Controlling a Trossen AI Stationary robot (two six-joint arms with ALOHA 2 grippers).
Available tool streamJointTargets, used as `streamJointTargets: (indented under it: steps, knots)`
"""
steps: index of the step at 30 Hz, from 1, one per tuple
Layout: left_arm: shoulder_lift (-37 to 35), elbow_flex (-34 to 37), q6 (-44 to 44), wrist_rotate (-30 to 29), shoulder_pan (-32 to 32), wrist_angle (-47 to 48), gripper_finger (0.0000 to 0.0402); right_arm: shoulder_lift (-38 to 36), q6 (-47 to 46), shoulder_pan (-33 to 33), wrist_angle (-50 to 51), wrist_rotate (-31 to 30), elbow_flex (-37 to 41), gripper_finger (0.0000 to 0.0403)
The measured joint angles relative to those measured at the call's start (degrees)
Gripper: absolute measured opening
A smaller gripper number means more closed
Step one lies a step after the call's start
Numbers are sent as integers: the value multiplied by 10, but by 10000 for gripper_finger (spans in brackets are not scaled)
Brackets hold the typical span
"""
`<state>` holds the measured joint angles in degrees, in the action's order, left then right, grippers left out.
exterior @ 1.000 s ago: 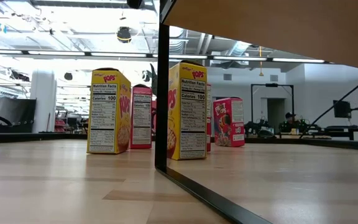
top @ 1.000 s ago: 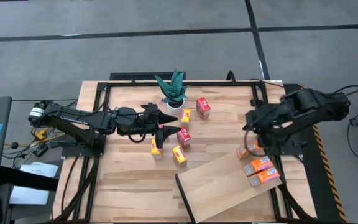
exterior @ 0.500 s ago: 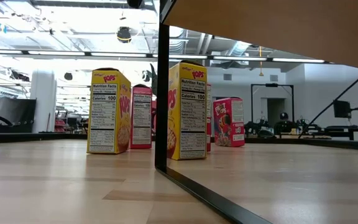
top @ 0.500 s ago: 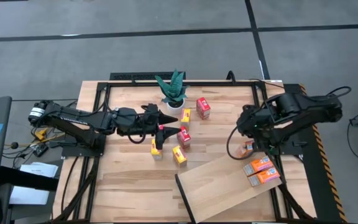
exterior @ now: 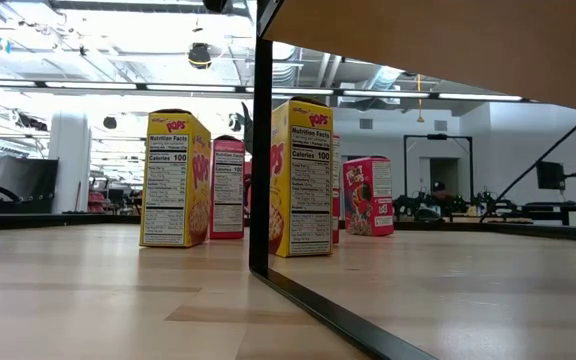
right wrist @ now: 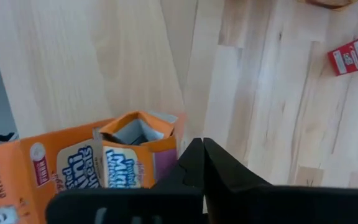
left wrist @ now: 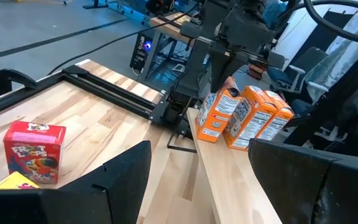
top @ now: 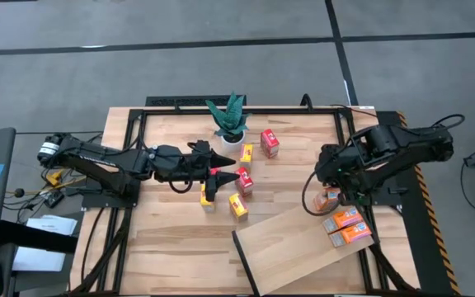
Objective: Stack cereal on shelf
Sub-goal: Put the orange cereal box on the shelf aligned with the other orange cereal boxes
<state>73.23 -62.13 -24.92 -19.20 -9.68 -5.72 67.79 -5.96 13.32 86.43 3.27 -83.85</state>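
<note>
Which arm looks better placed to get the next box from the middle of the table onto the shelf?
Probably the left. The left gripper hangs open over the loose boxes, beside a red box. The right gripper is shut, above the orange boxes on the shelf.

three cereal boxes [top: 345, 224] on shelf [top: 291, 247]

— What cereal do I have? 
— Three orange boxes [top: 342, 221] stand in a row on the shelf's right end; red and yellow boxes [top: 239, 191] stand upright, scattered at the table's middle. 
— And the shelf? 
— The shelf [top: 291, 247], a pale dark-edged board, lies slanted across the near right corner.
</note>
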Motion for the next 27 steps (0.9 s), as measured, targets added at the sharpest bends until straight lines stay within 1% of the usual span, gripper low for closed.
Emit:
streamJointTargets:
  steps: [3, 6, 13, 17, 22, 27]
  knots:
    - [0, 0, -3, 0, 0, 0, 261, 0, 0, 7, 4, 1, 0, 32]
    - [0, 0, -5, 0, 0, 0, 261, 0, 0, 12, 6, 1, 0, 35]
    - [0, 0, -8, 0, 0, 0, 261, 0, 5, 26, 6, 1, 0, 15]
    - [0, 0, -7, 0, 0, 0, 261, 0, 15, 31, 6, 0, 0, 16]
    - [0, 0, -2, 0, 0, 0, 261, 0, 22, 8, 2, -2, 0, 32]
    - [0, 0, -2, 0, 0, 0, 261, 0, 45, -22, -15, -4, 0, 26]
